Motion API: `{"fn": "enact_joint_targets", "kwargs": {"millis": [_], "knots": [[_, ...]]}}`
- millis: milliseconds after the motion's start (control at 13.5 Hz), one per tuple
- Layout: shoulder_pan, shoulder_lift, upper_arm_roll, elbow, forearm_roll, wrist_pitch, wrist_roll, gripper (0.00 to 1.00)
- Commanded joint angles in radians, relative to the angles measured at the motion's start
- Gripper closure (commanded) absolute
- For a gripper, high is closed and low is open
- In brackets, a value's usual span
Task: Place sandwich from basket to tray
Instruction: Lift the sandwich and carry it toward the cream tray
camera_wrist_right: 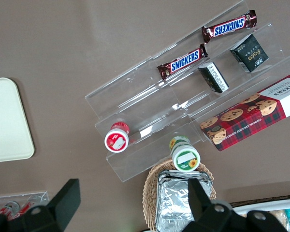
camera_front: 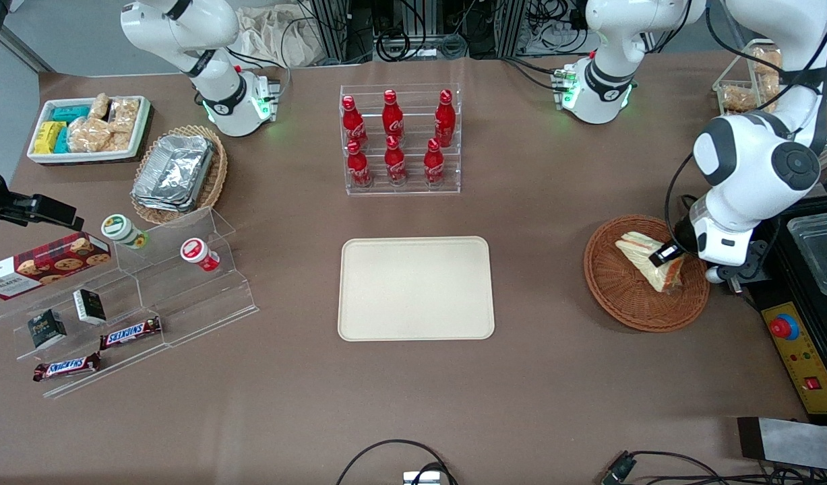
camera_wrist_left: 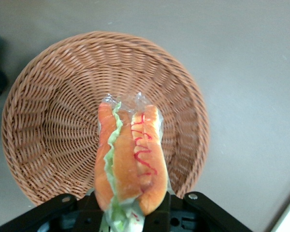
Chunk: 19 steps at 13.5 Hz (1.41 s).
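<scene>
Left arm's gripper low over the reddish-brown wicker basket at the working arm's end of the table, fingers clamped on the wrapped sandwich. Sandwich inside the basket in the front view, its filling edge turned toward the wrist camera, orange layers and green lettuce showing through clear wrap; apparently just raised off the weave, though contact hard to judge. Beige tray bare at mid-table, well apart from the basket. Rack of red bottles farther from the front camera than the tray
</scene>
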Motion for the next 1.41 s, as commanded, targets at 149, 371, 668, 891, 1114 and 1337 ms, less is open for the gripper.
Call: {"fn": "enact_joint_targets", "kwargs": {"millis": [149, 371, 668, 891, 1114, 1337], "knots": [[-0.004, -0.060, -0.097, 0.002, 0.026, -0.033, 0.122, 0.76], [-0.004, -0.066, -0.184, 0.007, 0.052, -0.030, 0.128, 0.76], [-0.005, -0.052, -0.307, 0.033, 0.051, -0.022, 0.135, 0.74], [-0.005, -0.029, -0.381, 0.048, 0.046, -0.013, 0.125, 0.73], [-0.005, 0.023, -0.438, 0.053, 0.045, 0.054, 0.118, 0.73], [-0.005, 0.106, -0.491, 0.099, 0.041, 0.093, 0.080, 0.73]]}}
